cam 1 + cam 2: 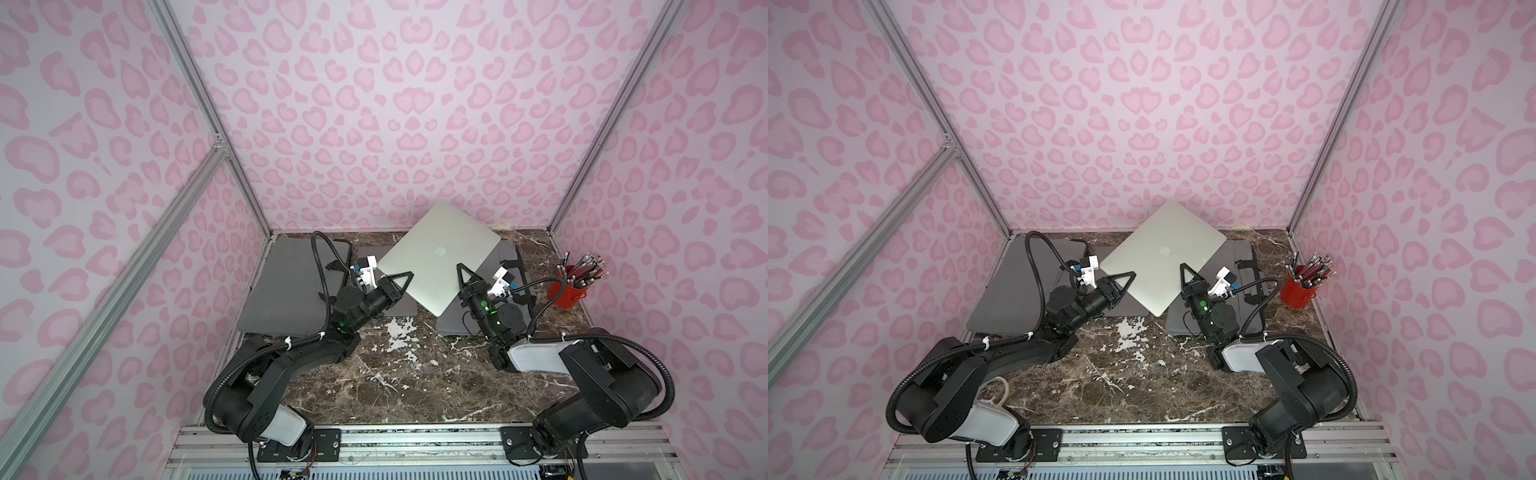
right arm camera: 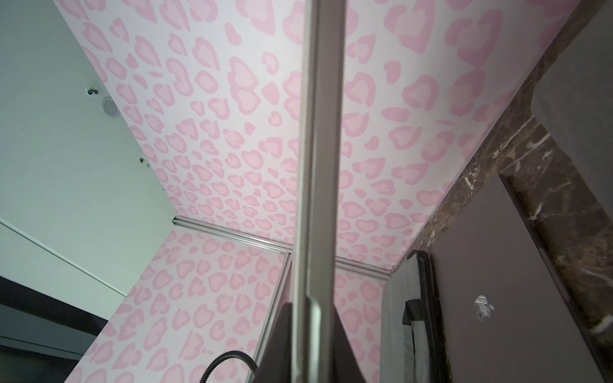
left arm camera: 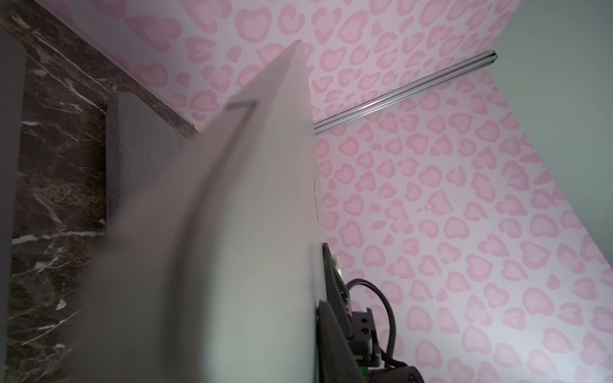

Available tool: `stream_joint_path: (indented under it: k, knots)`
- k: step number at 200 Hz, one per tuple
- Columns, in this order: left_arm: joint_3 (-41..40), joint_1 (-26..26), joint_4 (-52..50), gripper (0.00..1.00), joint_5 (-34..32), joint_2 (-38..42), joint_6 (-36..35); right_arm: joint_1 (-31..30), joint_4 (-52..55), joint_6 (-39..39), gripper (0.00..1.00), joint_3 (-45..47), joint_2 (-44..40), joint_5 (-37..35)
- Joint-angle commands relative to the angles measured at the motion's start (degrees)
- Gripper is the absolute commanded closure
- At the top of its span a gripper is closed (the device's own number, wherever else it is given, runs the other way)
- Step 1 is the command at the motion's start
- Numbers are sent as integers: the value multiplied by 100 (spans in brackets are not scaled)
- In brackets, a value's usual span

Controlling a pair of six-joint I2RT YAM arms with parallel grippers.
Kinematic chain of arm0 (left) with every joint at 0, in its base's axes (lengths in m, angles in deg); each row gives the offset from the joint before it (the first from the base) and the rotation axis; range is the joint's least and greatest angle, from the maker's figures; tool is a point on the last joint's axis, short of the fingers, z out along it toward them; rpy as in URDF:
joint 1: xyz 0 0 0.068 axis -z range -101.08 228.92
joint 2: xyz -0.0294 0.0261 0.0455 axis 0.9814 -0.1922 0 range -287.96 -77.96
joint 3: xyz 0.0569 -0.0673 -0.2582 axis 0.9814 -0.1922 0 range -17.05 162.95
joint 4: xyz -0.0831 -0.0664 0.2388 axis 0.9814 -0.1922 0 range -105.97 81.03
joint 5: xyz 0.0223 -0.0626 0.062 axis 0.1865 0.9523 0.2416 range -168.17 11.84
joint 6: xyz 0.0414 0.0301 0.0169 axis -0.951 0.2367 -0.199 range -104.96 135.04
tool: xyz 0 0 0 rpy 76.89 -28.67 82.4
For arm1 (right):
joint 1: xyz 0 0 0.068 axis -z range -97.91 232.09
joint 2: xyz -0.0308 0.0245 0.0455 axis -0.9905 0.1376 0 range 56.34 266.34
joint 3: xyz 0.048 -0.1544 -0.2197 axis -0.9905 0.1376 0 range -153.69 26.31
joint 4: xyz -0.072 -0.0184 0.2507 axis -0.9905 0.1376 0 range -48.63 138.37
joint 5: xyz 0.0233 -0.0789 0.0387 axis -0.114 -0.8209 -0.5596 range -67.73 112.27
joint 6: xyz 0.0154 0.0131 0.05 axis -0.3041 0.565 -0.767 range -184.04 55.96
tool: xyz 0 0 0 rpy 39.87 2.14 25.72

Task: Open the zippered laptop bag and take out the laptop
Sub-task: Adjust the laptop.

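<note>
The silver laptop [image 1: 436, 253] is up off the table [image 1: 395, 374]. It is tipped, with its far corner high by the back wall, and it is not inside any bag. The right pincer [image 1: 461, 272] is closed on the laptop's near edge. In the right wrist view the thin edge runs between its two dark fingers [image 2: 278, 341]. The left pincer [image 1: 405, 277] is at the laptop's left edge. Both fingers show in front of the lid, but I cannot tell if it is squeezing. Under the silver laptop a dark laptop [image 1: 401, 309] lies flat. A strap bag [image 1: 451, 322] lies on the right and another on the left. A red cup [image 1: 567, 293] of pencils stands near the right wall.
</note>
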Motion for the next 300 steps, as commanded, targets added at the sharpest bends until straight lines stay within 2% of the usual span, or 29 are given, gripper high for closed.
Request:
stream_joint_path:
  k: [1, 9, 23, 42, 64, 84, 110, 120, 154, 160, 200, 233, 254, 277, 300]
  knots:
    - [75, 6, -2, 93, 41, 47, -376, -20, -1071, 211, 100, -19, 3, 257]
    - [96, 6, -45, 98, 54, 69, -350, -21, -1090, 210, 100, -19, 19, 294]
    - [115, 6, -57, 98, 94, 91, -315, -20, -1108, 243, 100, -43, 33, 373]
    - [157, -19, -42, 98, 178, 144, -247, -20, -1083, 303, 86, -55, 57, 482]
    - [209, -77, -51, 99, 341, 221, -175, -12, -950, 401, 62, -62, 73, 668]
    - [257, -146, -185, 98, 473, 333, -156, 21, -675, 512, 52, -61, 45, 844]
    - [298, -235, -554, 98, 640, 524, -173, 94, -433, 680, 47, 11, -11, 986]
    - [281, -290, -659, 98, 710, 604, -175, 142, -280, 738, 43, 56, -63, 1041]
    - [203, -643, -1527, 98, 1045, 1131, -320, 416, 628, 1055, 31, 363, -492, 1332]
    - [178, -720, -1719, 98, 1129, 1250, -381, 463, 857, 1128, 23, 436, -628, 1337]
    - [120, -1279, -2980, 98, 1718, 2020, -693, 620, 3066, 1932, 10, 592, -1852, 939]
    - [80, -1646, -3273, 98, 2572, 2094, -506, 789, 5011, 2591, 10, 204, -2531, 617]
    - [70, -1771, -3648, 98, 3118, 2154, -644, 925, 6229, 3040, 13, -110, -2777, 534]
    - [150, -1889, -4341, 98, 3474, 2380, -1017, 973, 7734, 3406, 21, -503, -3002, -100]
    - [338, -1974, -5001, 98, 3719, 2574, -1384, 1034, 8651, 3558, 40, -608, -3157, -483]
